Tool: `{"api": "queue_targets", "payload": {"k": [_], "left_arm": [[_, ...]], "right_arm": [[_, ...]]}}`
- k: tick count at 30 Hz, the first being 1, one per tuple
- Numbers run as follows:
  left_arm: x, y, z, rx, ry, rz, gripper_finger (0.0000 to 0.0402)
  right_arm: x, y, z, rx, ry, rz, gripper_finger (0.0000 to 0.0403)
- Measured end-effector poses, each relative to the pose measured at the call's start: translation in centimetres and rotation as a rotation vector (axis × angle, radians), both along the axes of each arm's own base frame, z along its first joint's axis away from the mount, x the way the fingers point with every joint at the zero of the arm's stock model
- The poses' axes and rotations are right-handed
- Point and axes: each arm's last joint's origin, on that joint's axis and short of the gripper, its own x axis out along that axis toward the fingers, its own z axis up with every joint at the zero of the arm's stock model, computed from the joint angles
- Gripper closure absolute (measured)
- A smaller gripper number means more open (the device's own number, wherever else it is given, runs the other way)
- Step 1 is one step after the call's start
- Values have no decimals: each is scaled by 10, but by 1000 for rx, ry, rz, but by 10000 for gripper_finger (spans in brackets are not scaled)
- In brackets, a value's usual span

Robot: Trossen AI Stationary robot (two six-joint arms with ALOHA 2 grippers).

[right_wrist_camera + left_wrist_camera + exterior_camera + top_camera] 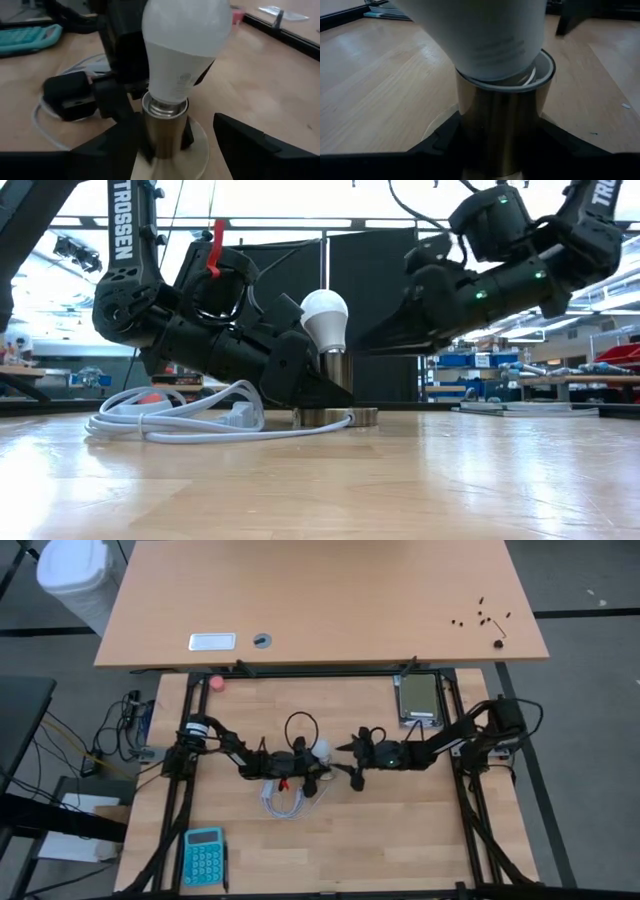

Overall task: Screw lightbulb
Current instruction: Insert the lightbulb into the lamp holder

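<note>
The white lightbulb [185, 45] stands tilted with its silvery screw base [165, 106] in the mouth of a brass socket [337, 375]. The socket rises from a round base disc [335, 417] at the table's middle. My left gripper [300, 385] comes from the table's left and is shut on the socket. My right gripper [177, 127] comes from the right and is open. Its fingers stand on either side of the bulb's base and the socket, clear of the bulb [322, 750]. My left gripper pinches the socket's brass cylinder [497, 135] between its two fingers [445, 142], below the rim. The fingers come nearly level from the table's left, slanting a little down, one on each side of the cylinder. The socket stands upright with its disc on the table.
The white cord [170, 420] lies coiled on the table's near-left side, with a white plug [67, 97] on it. A teal calculator [203, 855] sits at the near left, a pink ball [219, 682] at the far left, and a grey device [420, 700] at the far right.
</note>
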Motion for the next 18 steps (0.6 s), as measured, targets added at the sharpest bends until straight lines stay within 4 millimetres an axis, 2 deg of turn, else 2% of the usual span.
{"api": "queue_targets", "payload": {"k": [5, 9, 11, 14, 18], "left_arm": [[0, 0, 0, 0, 0, -1, 224], [0, 0, 0, 0, 0, -2, 224], [0, 0, 0, 1, 0, -3, 224], [0, 0, 0, 1, 0, -3, 224], [0, 0, 0, 1, -1, -3, 224]], "right_arm": [[-22, -3, 7, -42, 1, 90, 139], [-34, -5, 33, -107, -82, 131, 163], [-38, -5, 42, -138, -83, 140, 199], [-40, -5, 50, -175, -46, 154, 276], [-40, -5, 51, -177, -24, 158, 380]]}}
